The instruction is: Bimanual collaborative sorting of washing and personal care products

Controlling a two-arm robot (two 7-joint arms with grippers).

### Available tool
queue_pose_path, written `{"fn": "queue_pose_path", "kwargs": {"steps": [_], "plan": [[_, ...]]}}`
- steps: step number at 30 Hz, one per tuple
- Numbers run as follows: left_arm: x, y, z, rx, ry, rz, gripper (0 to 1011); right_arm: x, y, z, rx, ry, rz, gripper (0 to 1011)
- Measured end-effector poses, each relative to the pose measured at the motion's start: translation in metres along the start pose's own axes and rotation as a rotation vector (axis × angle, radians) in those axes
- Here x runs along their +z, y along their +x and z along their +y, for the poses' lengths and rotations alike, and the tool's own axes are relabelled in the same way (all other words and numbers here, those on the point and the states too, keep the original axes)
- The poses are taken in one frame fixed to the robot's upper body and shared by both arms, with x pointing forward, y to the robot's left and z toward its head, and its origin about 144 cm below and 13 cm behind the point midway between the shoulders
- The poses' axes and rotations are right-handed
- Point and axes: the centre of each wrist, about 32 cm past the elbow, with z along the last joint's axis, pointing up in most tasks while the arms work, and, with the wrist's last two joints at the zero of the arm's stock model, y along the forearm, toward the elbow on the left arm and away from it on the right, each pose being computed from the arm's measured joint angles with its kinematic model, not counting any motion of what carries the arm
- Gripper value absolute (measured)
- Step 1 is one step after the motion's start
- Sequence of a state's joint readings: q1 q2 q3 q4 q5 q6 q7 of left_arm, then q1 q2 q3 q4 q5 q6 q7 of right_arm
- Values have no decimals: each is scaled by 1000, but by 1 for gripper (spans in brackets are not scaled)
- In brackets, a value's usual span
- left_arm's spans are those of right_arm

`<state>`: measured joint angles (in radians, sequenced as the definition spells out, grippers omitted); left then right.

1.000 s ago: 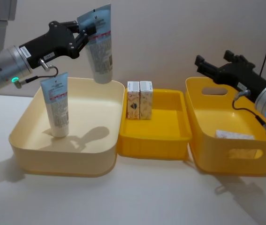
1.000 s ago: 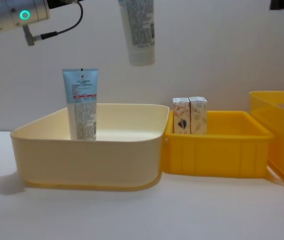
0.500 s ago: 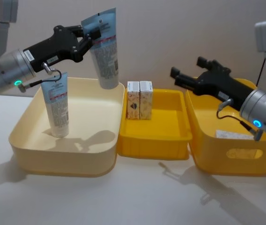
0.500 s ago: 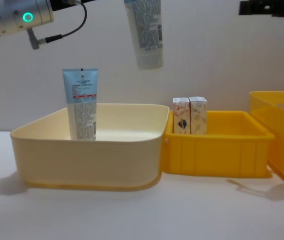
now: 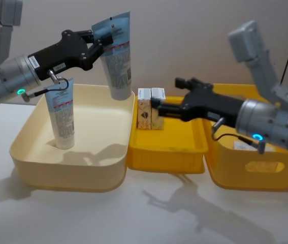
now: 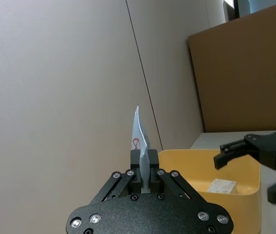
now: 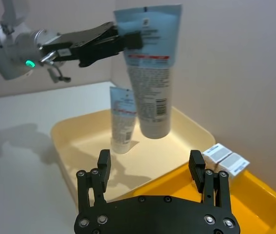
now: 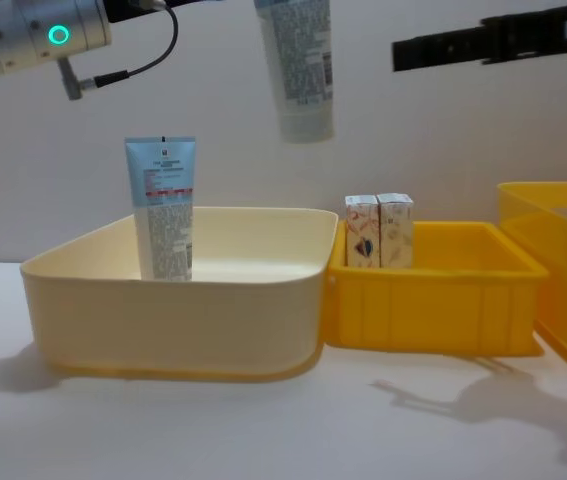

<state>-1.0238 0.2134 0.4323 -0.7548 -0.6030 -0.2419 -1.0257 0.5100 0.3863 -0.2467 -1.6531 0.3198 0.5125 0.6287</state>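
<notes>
We see the left claw (image 5: 99,41) up high, shut tight on the flat top end of the hanging tube (image 5: 117,63). This blue tube hangs from the claw toward 5 o'clock, cap down. It is in the air over the 2 o'clock corner of the cream bin (image 5: 57,175). From the left wrist, the tube's thin edge (image 6: 138,141) sticks up between the two closed fingers (image 6: 136,165).

The standing tube (image 5: 62,114) rests on its cap inside the cream bin, toward 9 o'clock.

The right claw (image 5: 165,93) is wide open and holds nothing. It sits at 3 o'clock of the hanging tube and points at it, with a gap between them. From the right wrist, the tube (image 7: 149,87) hangs ahead of the open claw (image 7: 150,158), in line with the space between its fingers, and touches neither one.

Two small white boxes (image 5: 151,108) stand side by side, touching, at the 11 o'clock corner of the yellow tray (image 5: 166,150). They are at 9 o'clock of the right claw. From the chest, the claw (image 8: 408,50) is well above them (image 8: 379,232).

One more white box (image 6: 221,185) lies flat in the big yellow bin (image 5: 245,175), at 3 o'clock of the tray.
</notes>
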Motion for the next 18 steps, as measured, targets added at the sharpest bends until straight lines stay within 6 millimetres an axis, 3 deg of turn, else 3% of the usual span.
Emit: {"fn": "queue_pose_path", "kwargs": {"steps": [9, 18], "plan": [[1, -4, 0, -17, 7, 3, 88, 13, -9, 22, 67, -90, -73, 1001], [0, -7, 1, -21, 11, 9, 89, 17, -19, 36, 26, -109, -121, 1001]]}}
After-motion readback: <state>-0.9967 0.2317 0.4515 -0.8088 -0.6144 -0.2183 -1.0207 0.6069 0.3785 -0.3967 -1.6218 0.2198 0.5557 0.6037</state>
